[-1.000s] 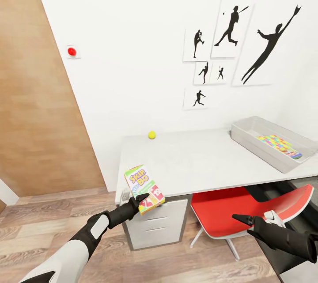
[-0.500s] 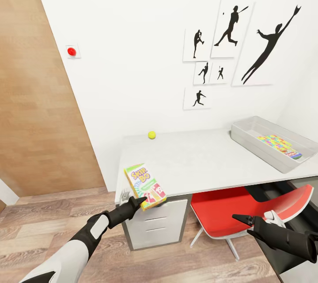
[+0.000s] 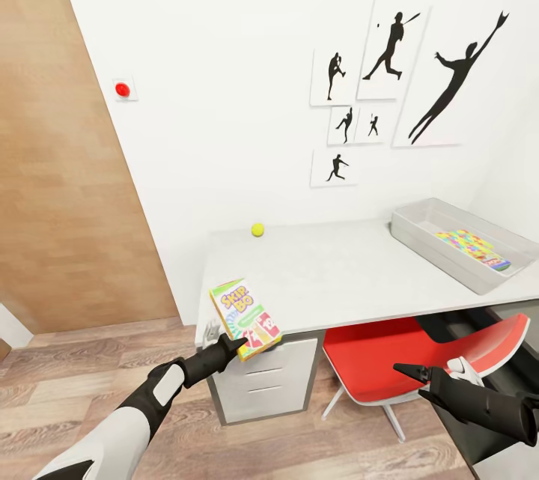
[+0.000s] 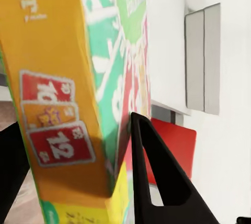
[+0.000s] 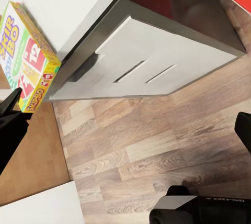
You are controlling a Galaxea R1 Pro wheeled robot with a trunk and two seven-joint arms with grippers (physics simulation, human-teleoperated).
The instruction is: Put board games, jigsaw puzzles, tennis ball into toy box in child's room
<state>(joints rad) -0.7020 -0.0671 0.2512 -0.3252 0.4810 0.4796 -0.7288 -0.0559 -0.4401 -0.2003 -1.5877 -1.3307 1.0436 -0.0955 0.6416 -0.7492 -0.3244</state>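
Over the tabletop's [image 3: 337, 270] front-left corner, head view has the left hand [image 3: 233, 345] clamped on the green-yellow-red Skip-Bo box [image 3: 245, 317], tilted; right hand [image 3: 419, 375] spread, holding nothing. Left wrist view: box's [image 4: 78, 93] orange edge between the fingers [image 4: 157, 177]. Right wrist view: same box [image 5: 26, 56] beside the drawers [image 5: 136, 62].

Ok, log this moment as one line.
left gripper: shut on Skip-Bo box, at table near edge | right gripper: open, empty | tennis ball: on table | toy box: holds jigsaw puzzles
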